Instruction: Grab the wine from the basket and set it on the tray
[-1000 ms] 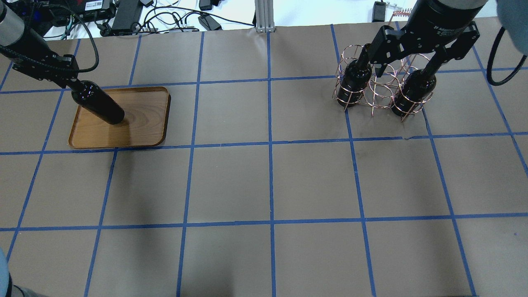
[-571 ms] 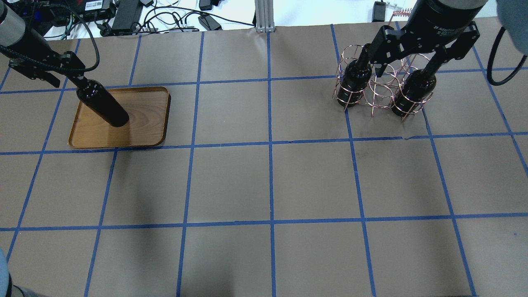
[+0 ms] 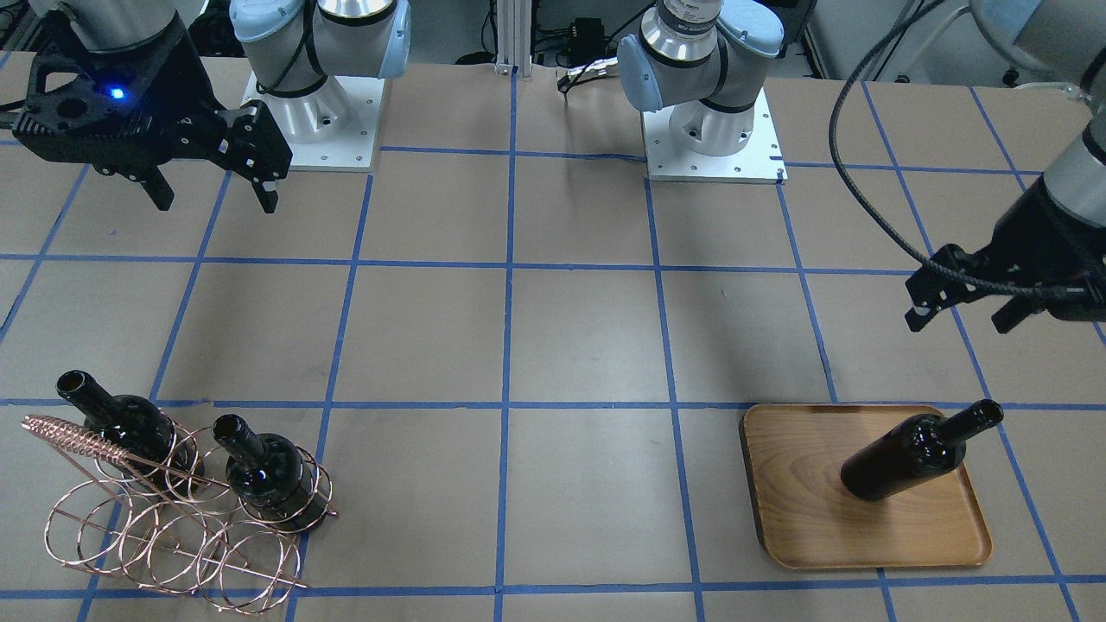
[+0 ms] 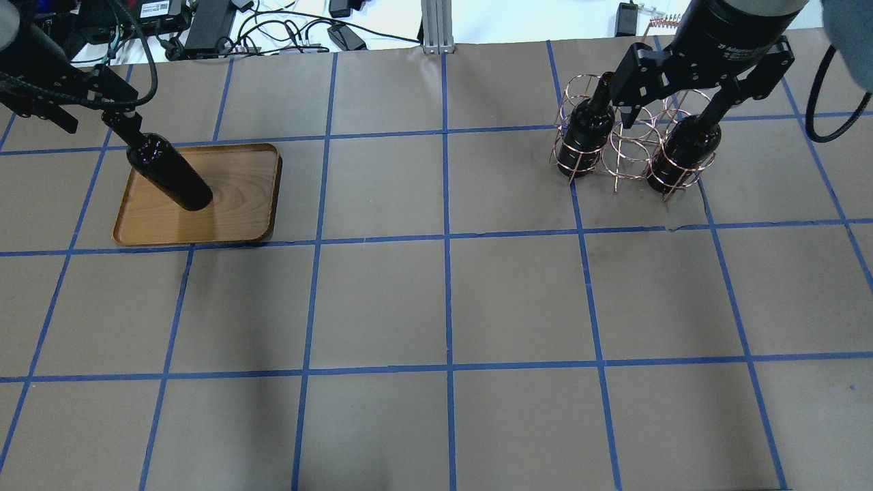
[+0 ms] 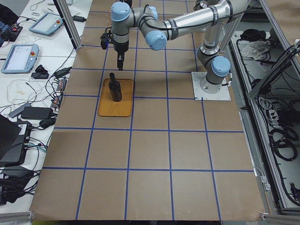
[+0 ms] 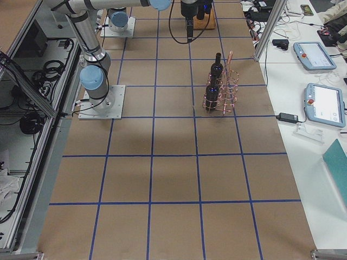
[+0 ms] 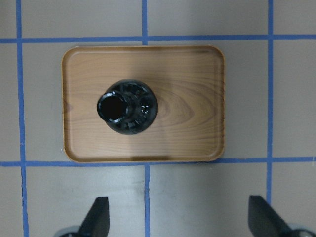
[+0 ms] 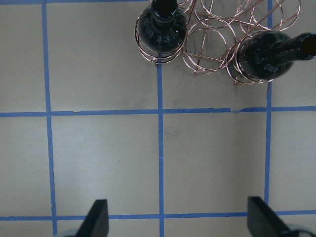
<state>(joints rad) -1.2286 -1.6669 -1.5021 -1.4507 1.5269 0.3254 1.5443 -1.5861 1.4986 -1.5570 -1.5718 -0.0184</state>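
Note:
One wine bottle (image 4: 167,174) stands upright and free on the wooden tray (image 4: 239,198); it also shows in the front view (image 3: 907,458) and the left wrist view (image 7: 127,107). My left gripper (image 4: 89,119) is open and empty, above and behind the bottle's neck. The copper wire basket (image 4: 631,146) stands at the far right with two more bottles upright in it, one at each end (image 4: 586,129) (image 4: 685,146). My right gripper (image 4: 672,109) is open and empty, high above the basket and on the robot's side of it (image 3: 213,194).
The basket's coiled handle (image 3: 73,436) sticks up beside one bottle. The two robot bases (image 3: 713,130) stand at the table's robot-side edge. Cables and power bricks (image 4: 273,27) lie beyond the table's far edge. Blue tape lines grid the brown table.
My left gripper has opened off the bottle's neck and drawn up and back. The bottle stays standing on the tray. The right arm has not moved.

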